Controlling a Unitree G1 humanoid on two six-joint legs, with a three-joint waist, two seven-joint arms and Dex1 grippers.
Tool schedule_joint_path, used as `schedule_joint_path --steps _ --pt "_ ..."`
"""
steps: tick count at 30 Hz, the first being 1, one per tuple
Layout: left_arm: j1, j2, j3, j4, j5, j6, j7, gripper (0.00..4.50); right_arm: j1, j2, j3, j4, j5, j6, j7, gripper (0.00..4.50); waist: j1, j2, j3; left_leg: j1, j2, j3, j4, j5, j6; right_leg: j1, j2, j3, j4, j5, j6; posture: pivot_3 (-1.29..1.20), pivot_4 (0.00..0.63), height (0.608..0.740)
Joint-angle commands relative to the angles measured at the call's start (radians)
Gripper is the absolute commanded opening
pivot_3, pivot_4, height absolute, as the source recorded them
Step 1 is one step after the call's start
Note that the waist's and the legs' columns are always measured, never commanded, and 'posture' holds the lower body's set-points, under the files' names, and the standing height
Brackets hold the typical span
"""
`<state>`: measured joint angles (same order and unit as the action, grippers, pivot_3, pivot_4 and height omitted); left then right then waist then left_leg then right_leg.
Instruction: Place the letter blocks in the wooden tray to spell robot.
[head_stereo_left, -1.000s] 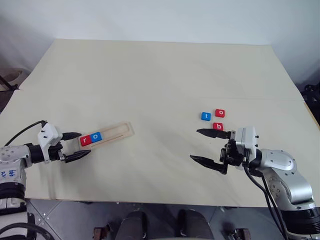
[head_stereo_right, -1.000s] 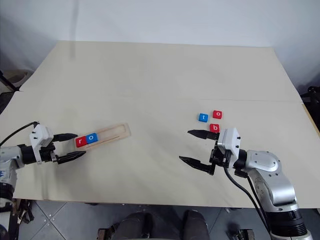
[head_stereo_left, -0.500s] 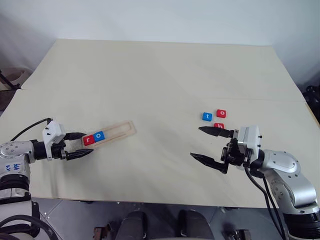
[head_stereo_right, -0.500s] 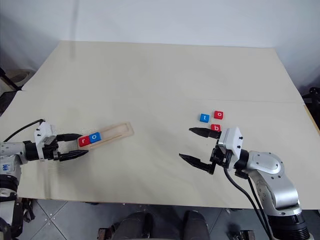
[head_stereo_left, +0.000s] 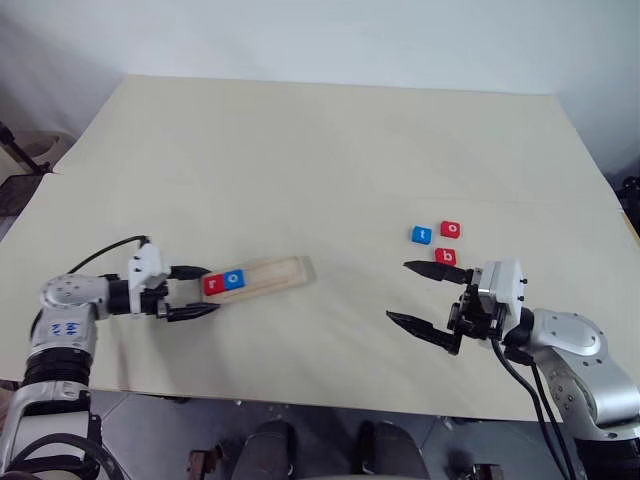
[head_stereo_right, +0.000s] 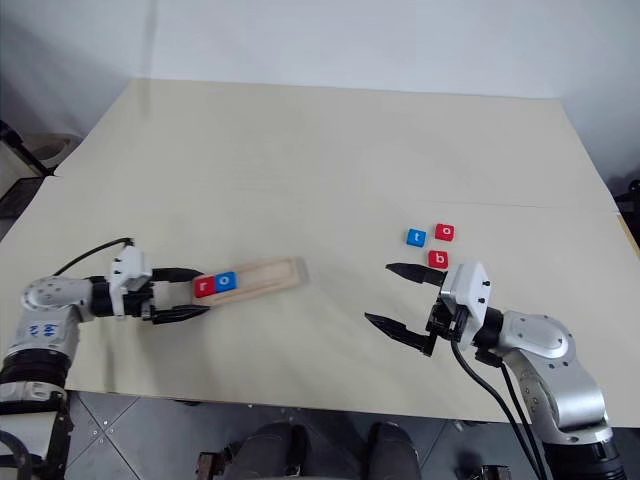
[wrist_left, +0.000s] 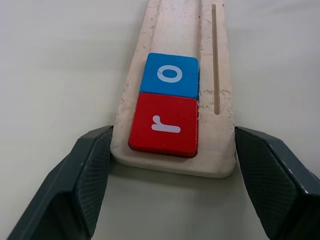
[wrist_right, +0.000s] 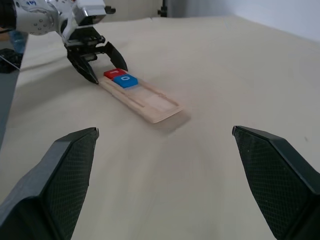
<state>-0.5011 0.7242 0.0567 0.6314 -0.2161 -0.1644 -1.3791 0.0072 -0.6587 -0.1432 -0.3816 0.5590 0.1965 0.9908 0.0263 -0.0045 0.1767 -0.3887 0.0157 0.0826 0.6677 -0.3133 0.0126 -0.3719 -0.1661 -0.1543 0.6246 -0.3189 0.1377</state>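
Left claw (head_stereo_left: 193, 291) straddles the near end of the long pale wooden tray (head_stereo_left: 275, 272), one black finger (wrist_left: 75, 185) on each side of it; the left wrist view shows one finger touching the tray's edge and the other just beside the opposite edge, so whether it truly grips I cannot tell. At that end of the tray lies the red rounded-square block with a white r (wrist_left: 165, 125), and touching it, further along, the blue block with a white o (wrist_left: 170, 75); beyond them the tray's floor is bare wood. Right claw (head_stereo_left: 421, 297) hangs well apart from the tray, over the pale table (head_stereo_left: 320, 150), its fingers spread wide with nothing between them. Just beyond its upper finger sits the red block marked b (head_stereo_left: 446, 256), then the blue t block (head_stereo_left: 421, 235) and the red o block (head_stereo_left: 451, 229), close together on the table. Between tray and these three blocks the table surface is plain.
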Motion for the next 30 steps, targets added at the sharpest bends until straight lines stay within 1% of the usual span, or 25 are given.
schedule_joint_path --steps 1,5,8,11,14,18,27,28,29,30 --pt "-0.074 -0.051 -0.084 -0.093 0.046 0.016 0.015 3.47 0.108 -0.039 -0.119 -0.035 0.022 -0.009 0.016 4.5 0.005 -0.001 0.0 0.0 0.0 0.0 0.0 0.0 0.0 0.0 0.0 0.0 0.0 0.0 0.0 0.0 0.15 0.74" --pt "-0.141 -0.124 -0.162 -0.106 0.086 0.045 0.03 3.47 0.241 -0.038 -0.213 -0.053 0.023 -0.021 0.004 4.5 0.001 -0.002 0.0 -0.001 0.0 0.001 0.0 0.0 0.0 0.0 0.0 0.0 -0.001 0.0 0.001 0.0 0.15 0.74" --pt "-0.211 -0.196 -0.225 -0.064 0.143 0.051 0.076 3.47 0.358 -0.012 -0.271 -0.084 0.011 -0.035 -0.01 4.5 -0.006 -0.002 0.0 0.0 0.0 0.002 -0.001 0.0 0.0 0.0 0.001 0.0 -0.001 0.0 0.0 0.0 0.15 0.74" --pt "-0.26 -0.242 -0.259 -0.014 0.167 0.043 0.081 3.47 0.428 0.018 -0.299 -0.114 0.013 -0.043 -0.037 4.5 -0.001 -0.002 0.0 0.0 0.0 0.002 -0.001 0.0 0.0 0.0 0.001 0.0 -0.001 0.0 0.001 0.0 0.15 0.74" --pt "-0.286 -0.256 -0.271 0.024 0.184 0.031 0.09 3.47 0.46 0.034 -0.304 -0.138 0.011 -0.051 -0.051 4.5 -0.009 -0.003 0.001 0.001 0.001 0.004 -0.001 0.0 0.0 0.0 0.001 0.003 -0.002 0.0 0.001 0.0 0.15 0.74" --pt "-0.306 -0.267 -0.28 0.058 0.191 0.046 0.088 3.47 0.493 0.054 -0.311 -0.162 0.011 -0.054 -0.074 4.5 -0.002 -0.003 0.001 0.002 0.001 0.004 -0.001 0.0 0.0 0.0 0.001 0.003 -0.001 0.0 0.001 0.0 0.15 0.74" --pt "-0.268 -0.265 -0.276 0.003 0.172 0.115 0.066 3.47 0.505 0.067 -0.307 -0.161 0.016 -0.071 -0.088 4.5 -0.002 -0.003 0.001 0.001 0.001 0.004 0.0 0.0 0.001 0.0 0.001 0.004 -0.002 0.0 0.001 0.0 0.15 0.74" --pt "-0.266 -0.266 -0.277 -0.001 0.169 0.117 0.061 4.21 0.504 0.068 -0.307 -0.158 0.017 -0.073 -0.086 4.5 -0.002 -0.003 0.001 0.001 0.001 0.004 0.0 0.0 0.001 0.0 0.001 0.004 -0.002 0.0 0.001 0.0 0.15 0.74" --pt "-0.264 -0.267 -0.274 -0.006 0.166 0.115 0.063 4.48 0.503 0.068 -0.307 -0.155 0.018 -0.075 -0.085 4.5 -0.002 -0.003 0.001 0.001 0.001 0.004 0.0 0.0 0.001 0.0 0.001 0.004 -0.002 0.0 0.001 0.0 0.15 0.74" --pt "-0.263 -0.267 -0.272 -0.01 0.164 0.12 0.063 4.49 0.503 0.068 -0.308 -0.153 0.018 -0.076 -0.084 4.5 -0.002 -0.003 0.001 0.002 0.001 0.004 0.0 0.0 0.001 0.0 0.001 0.004 -0.002 0.0 0.001 0.0 0.15 0.74"
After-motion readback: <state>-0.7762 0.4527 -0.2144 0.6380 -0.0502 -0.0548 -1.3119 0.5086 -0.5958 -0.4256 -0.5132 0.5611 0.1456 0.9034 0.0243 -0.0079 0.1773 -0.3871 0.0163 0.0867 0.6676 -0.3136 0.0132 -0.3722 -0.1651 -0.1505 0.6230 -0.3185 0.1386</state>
